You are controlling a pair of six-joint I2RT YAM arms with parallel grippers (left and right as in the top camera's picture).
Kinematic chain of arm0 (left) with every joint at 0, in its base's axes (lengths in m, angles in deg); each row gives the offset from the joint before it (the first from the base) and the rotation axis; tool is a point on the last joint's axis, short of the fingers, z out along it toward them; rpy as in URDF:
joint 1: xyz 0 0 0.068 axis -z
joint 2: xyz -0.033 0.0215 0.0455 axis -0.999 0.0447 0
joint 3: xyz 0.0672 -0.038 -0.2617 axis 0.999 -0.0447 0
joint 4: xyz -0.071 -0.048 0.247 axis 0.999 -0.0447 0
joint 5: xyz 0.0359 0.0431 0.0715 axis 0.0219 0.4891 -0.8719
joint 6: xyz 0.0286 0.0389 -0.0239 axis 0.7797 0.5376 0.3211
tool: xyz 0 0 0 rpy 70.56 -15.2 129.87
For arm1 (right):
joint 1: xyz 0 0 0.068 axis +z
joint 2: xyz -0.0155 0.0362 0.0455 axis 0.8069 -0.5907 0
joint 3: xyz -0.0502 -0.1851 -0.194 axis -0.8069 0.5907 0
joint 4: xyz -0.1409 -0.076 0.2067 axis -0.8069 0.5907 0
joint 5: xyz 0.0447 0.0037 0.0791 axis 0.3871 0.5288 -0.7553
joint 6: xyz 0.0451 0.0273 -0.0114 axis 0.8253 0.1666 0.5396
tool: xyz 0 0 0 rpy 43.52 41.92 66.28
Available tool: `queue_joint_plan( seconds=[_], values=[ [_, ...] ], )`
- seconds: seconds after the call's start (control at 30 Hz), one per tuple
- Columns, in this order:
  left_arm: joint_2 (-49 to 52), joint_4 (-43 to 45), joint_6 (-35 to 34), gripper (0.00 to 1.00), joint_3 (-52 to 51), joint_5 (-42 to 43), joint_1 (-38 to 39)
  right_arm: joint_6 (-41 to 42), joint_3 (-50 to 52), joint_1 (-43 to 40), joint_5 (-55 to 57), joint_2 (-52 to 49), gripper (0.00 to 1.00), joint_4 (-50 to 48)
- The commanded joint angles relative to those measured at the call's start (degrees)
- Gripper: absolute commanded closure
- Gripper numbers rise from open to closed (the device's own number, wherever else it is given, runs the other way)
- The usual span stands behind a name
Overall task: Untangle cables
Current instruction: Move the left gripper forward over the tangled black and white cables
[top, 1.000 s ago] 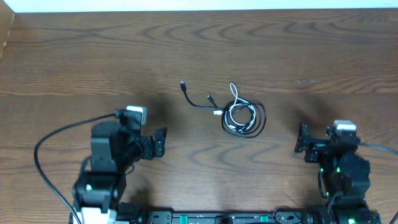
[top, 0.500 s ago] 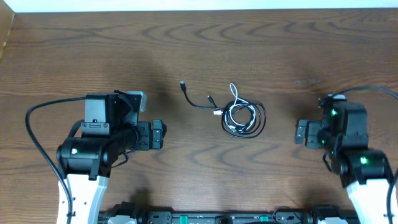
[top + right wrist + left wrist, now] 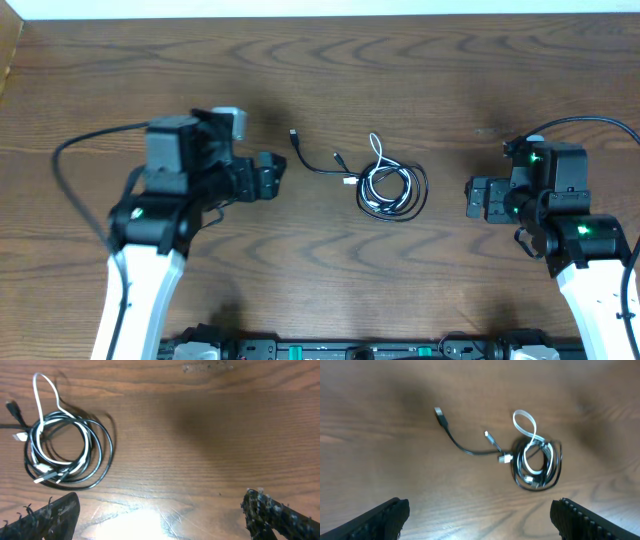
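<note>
Thin black cable (image 3: 109, 457), thin white cable (image 3: 521, 411), dark brown wood-grain table (image 3: 480, 60)

Two slender cables on one tabletop (image 3: 450, 80): one black cable (image 3: 465, 450), one white cable (image 3: 34, 395). Two hands: one left hand (image 3: 268, 175), one right hand (image 3: 478, 198), two fingers apiece. Two thicker black cords, one per arm: left cord (image 3: 75, 150), right cord (image 3: 590, 122).
</note>
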Motion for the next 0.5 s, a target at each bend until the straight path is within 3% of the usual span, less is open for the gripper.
queue_joint_plan(
  seconds=[0.0, 0.23, 0.47],
  values=[
    [5.44, 0.81, -1.73, 0.05, 0.94, -3.5, 4.66, 0.11, -1.22, -0.15, -1.53, 0.02, 0.01, -0.33],
    [17.42, 7.87, -2.1, 0.07, 0.94, -4.68, 15.91, 0.11, -1.22, -0.15, -1.49, 0.02, 0.01, -0.35],
    [27.87, 13.11, -6.97, 0.14, 0.94, -4.61, 20.57, 0.11, -1.22, -0.15, -1.49, 0.02, 0.01, -0.39]
  ],
)
